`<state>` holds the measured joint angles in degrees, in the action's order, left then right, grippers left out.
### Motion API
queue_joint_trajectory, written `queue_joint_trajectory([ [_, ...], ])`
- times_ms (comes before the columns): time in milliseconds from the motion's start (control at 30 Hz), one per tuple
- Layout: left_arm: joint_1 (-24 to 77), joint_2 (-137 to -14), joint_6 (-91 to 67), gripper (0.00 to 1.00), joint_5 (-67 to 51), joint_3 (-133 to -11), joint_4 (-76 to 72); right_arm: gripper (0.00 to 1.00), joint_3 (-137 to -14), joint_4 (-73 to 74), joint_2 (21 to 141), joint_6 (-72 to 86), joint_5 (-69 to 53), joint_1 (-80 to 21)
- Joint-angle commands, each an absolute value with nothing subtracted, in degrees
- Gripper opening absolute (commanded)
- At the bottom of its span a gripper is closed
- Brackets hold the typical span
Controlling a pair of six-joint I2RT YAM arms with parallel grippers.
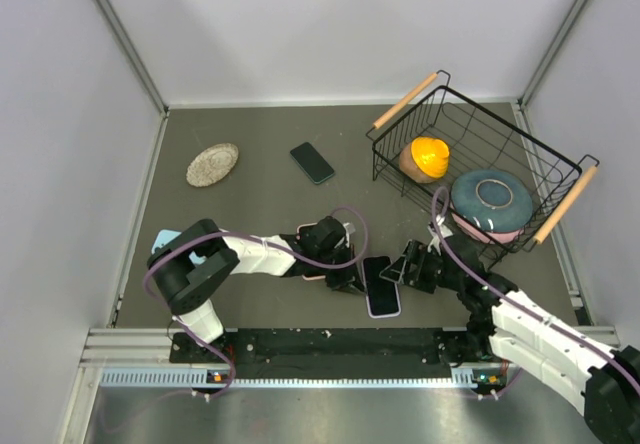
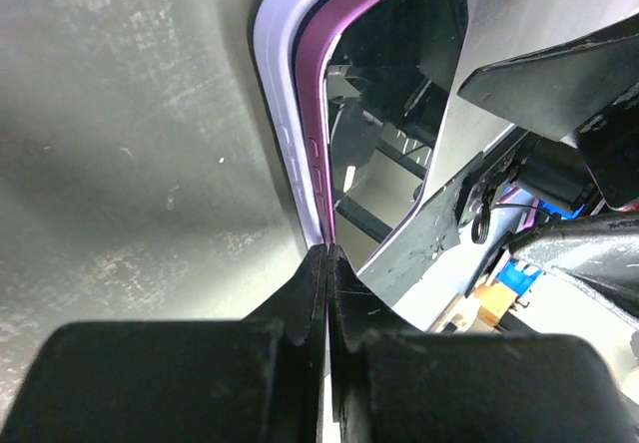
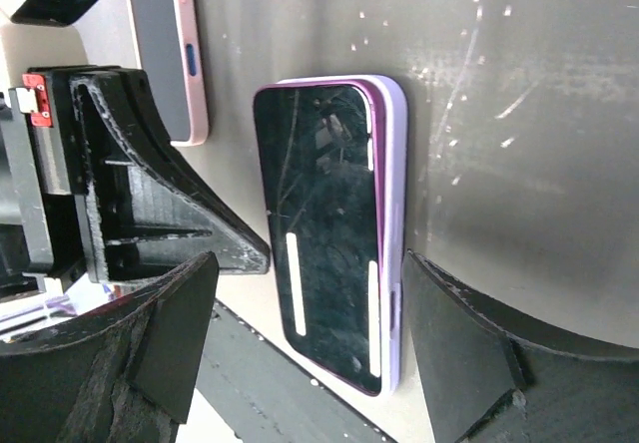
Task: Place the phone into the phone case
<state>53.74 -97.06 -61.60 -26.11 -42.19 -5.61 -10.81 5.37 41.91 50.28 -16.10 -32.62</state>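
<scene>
The dark-screened, purple-rimmed phone (image 3: pixel 324 233) lies in the pale lilac case (image 3: pixel 394 214) on the grey surface (image 3: pixel 519 114). The left hand (image 2: pixel 327 253), pinched closed and empty, tips at the case's edge; the right hand (image 3: pixel 310 268) gapes wide, straddling the phone.

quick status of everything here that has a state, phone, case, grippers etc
phone: screen up, lying in the phone case, purple edge showing along one side
phone case: flat on the table, around the phone
left gripper: jaws shut, tips at the phone's edge
right gripper: jaws open, astride the phone
second phone: flat on the table, apart, untouched
basket: upright, holding a bowl
plate: flat on the table
</scene>
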Motion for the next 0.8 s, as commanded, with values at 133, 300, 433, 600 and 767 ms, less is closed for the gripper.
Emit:
queue_joint_trajectory([
  [133, 53.88, -95.98, -60.21, 0.04, -24.26, -42.71, -2.56, 0.76, -13.01, 11.34, 38.67, 45.88, -12.39, -33.13],
  [300, 53.88, -95.19, -59.24, 0.30, -21.62, -43.16, -1.23, 0.76, -11.08, 8.79, 41.57, 45.97, -14.50, -33.13],
  [433, 53.88, -95.36, -58.80, 0.43, -21.18, -43.33, -2.28, 0.76, -10.02, 6.95, 41.75, 46.67, -14.94, -33.22],
  [600, 53.88, -97.38, -58.62, 0.27, -21.88, -44.47, -2.37, 0.76, -9.31, 3.96, 43.58, 47.72, -15.82, -33.66],
  [767, 53.96, -98.61, -58.80, 0.26, -22.06, -44.65, -2.90, 0.76, -10.72, 2.90, 45.61, 48.33, -15.56, -34.71],
])
